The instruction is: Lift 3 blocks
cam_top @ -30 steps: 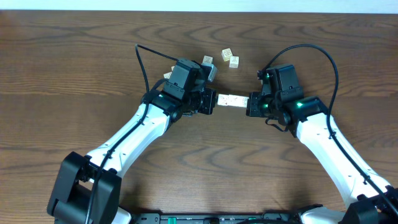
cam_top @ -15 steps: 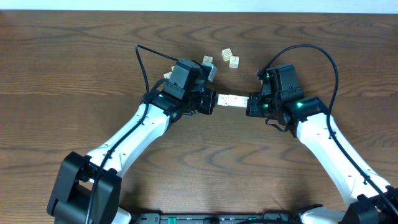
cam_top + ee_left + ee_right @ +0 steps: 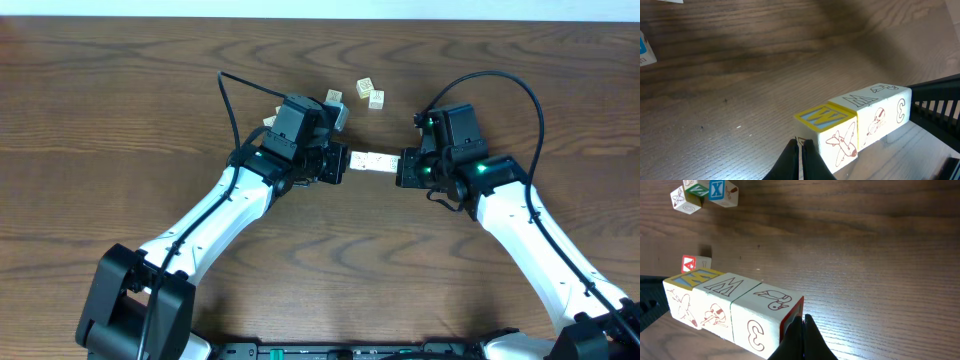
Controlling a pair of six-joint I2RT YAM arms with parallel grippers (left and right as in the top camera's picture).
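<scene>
Three cream-white blocks (image 3: 372, 159) form a tight end-to-end row between my two arms. In the left wrist view the row runs from a yellow-topped block (image 3: 840, 132) through a middle one (image 3: 872, 112) to the far one (image 3: 897, 102). My left gripper (image 3: 800, 146) is shut, its tips pressed against the near end face. My right gripper (image 3: 803, 321) is shut too, pushing on the red end face of the nearest block (image 3: 765, 317). The row seems to hang well above the wood, with a shadow under it. Overhead, the left gripper (image 3: 345, 160) and right gripper (image 3: 400, 163) squeeze the row from both ends.
Loose cubes lie behind the arms: two (image 3: 366, 86) (image 3: 377, 99) at the back, one (image 3: 333, 97) by the left wrist and another (image 3: 270, 121) to its left. The right wrist view shows a red A cube (image 3: 690, 263) and a cluster with a blue X cube (image 3: 716, 189).
</scene>
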